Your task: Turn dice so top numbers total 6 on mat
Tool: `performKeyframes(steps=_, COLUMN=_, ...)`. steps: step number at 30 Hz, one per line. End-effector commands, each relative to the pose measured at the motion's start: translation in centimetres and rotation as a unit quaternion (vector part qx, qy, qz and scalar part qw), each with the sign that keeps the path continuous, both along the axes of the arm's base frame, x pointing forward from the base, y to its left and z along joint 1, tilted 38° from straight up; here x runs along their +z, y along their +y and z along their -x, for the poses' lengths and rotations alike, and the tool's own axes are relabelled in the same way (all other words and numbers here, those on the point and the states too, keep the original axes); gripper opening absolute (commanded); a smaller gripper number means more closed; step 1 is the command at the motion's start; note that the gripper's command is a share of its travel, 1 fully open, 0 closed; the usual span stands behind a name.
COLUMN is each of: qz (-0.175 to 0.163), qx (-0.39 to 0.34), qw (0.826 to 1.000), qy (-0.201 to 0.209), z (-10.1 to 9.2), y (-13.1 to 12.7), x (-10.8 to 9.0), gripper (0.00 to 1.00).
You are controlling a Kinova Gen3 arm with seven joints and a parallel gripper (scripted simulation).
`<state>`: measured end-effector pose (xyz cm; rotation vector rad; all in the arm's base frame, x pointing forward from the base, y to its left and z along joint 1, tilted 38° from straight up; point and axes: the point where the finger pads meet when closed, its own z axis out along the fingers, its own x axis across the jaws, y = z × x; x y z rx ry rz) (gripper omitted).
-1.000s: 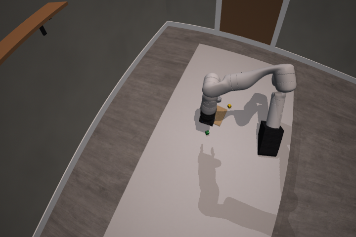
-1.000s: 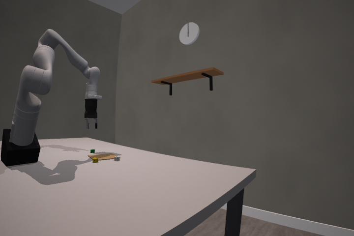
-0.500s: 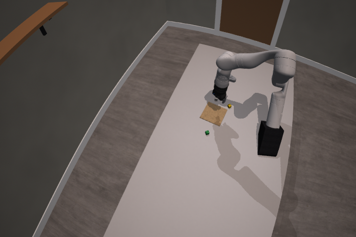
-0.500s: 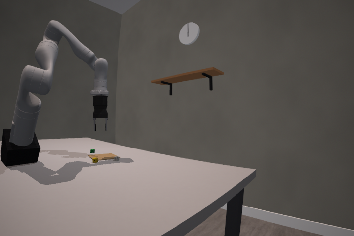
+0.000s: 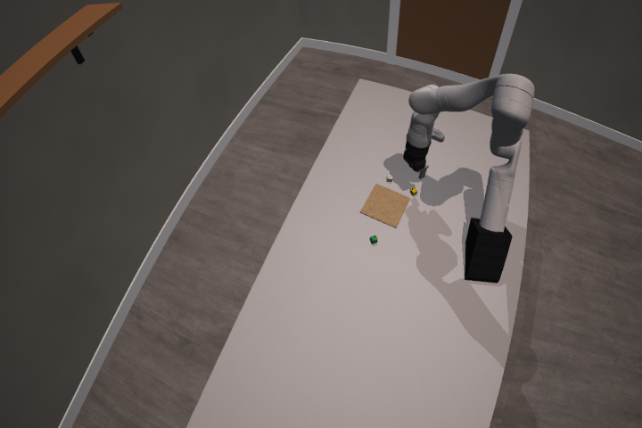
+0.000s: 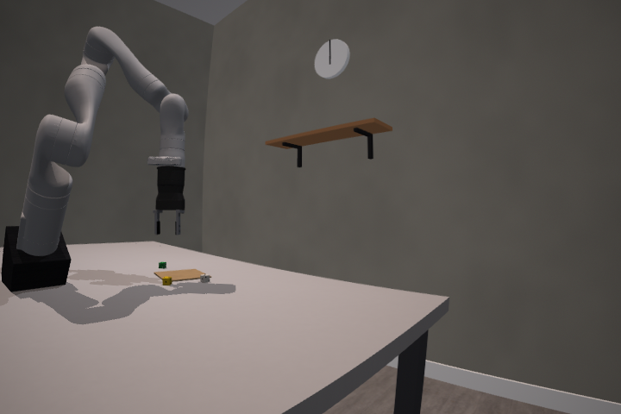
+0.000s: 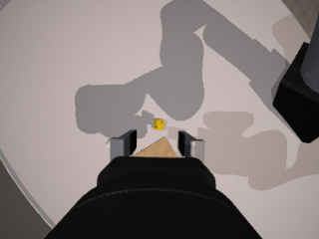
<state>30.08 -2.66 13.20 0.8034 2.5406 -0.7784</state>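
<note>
The yellow die [image 5: 414, 192] [image 6: 166, 281] [image 7: 159, 124] lies on the table just off a corner of the tan mat [image 5: 384, 205] [image 6: 180, 274] [image 7: 159, 149]. It shows two pips on top in the wrist view, as far as I can tell. The white die [image 5: 390, 177] [image 6: 204, 278] lies off the mat, near another edge. The green die [image 5: 374, 239] [image 6: 162, 265] lies off the mat on the opposite side. The top numbers of the white and green dice are too small to read. The mat lies flat. My gripper [image 6: 167, 233] [image 7: 157, 139] is open and empty, high above the table near the yellow die.
The black robot base [image 5: 487, 252] [image 6: 36, 263] [image 7: 301, 95] stands on the table [image 5: 301, 323] [image 6: 253, 331] at the side nearer the yellow die. A wooden shelf [image 5: 38, 60] [image 6: 330, 131] and a clock [image 6: 331, 58] are on the wall, away from the dice.
</note>
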Motion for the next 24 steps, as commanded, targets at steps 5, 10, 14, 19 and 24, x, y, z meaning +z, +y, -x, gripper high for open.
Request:
performKeyframes(steps=5, qz=-0.003, qx=-0.005, qw=1.000, qy=-0.003, z=0.30, y=-0.26, x=0.09, gripper=1.00)
performKeyframes(steps=10, qz=-0.004, qx=-0.010, qw=1.000, qy=-0.005, z=0.60, y=-0.57, x=0.18, gripper=1.00)
performKeyframes(steps=14, qz=-0.004, qx=-0.010, qw=1.000, qy=-0.006, z=0.65, y=-0.61, x=0.19, gripper=1.00)
performKeyframes(steps=19, qz=-0.004, qx=-0.010, qw=1.000, qy=-0.006, z=0.65, y=-0.61, x=0.19, gripper=1.00)
performKeyframes(steps=24, qz=-0.004, qx=-0.010, qw=1.000, qy=-0.006, z=0.65, y=-0.61, x=0.19, gripper=1.00)
